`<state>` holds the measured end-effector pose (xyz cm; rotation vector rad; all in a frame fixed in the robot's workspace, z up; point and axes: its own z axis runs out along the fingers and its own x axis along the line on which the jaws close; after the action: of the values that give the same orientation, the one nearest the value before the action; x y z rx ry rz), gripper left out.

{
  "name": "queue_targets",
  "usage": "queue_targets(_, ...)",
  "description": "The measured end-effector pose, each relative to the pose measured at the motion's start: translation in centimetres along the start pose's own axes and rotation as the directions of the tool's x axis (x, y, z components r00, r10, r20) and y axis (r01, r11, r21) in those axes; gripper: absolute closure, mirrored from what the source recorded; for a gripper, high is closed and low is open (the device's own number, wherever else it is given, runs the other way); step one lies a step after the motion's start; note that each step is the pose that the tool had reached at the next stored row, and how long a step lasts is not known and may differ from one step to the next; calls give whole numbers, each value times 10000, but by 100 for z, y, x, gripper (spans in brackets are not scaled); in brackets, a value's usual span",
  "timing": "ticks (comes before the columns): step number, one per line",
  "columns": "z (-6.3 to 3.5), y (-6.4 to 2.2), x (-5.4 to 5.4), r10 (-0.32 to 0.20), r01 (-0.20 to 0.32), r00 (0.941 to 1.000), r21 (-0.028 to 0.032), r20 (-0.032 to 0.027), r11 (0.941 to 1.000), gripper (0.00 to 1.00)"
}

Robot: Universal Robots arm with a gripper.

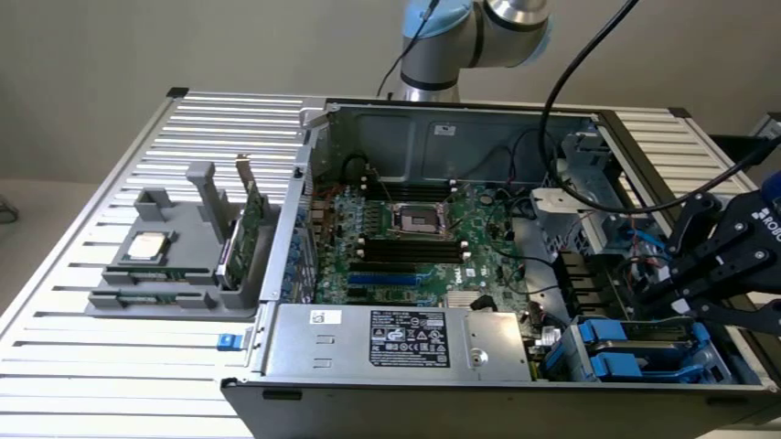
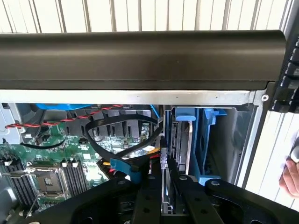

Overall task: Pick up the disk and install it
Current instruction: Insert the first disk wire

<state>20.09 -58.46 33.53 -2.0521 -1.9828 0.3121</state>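
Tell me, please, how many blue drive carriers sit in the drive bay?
2. One blue carrier sits nearest the motherboard; the second blue carrier is beside it, toward the case wall. Others may be hidden.

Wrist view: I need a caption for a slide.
Gripper holds the disk edge-on, at the blue drive carriers inside the open computer case.

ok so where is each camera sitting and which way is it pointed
exterior view: off the arm, raised, looking down into the open computer case on the slatted table; the arm and tool show at the case's drive-bay end.
wrist view: on the wrist, looking along the tool, shut on the disk held edge-on, into the case.
shared: tool, blue drive carriers, motherboard.
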Motion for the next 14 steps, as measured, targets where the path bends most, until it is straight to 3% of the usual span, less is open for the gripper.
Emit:
queue_targets(8,-27,81,0,289,-297,9990,221,341,9993,83)
queue_targets(12,-19,125,1,364,-375,9986,285,381,9989,83)
queue_targets(14,-12,130,0,419,-434,9984,388,389,9983,83)
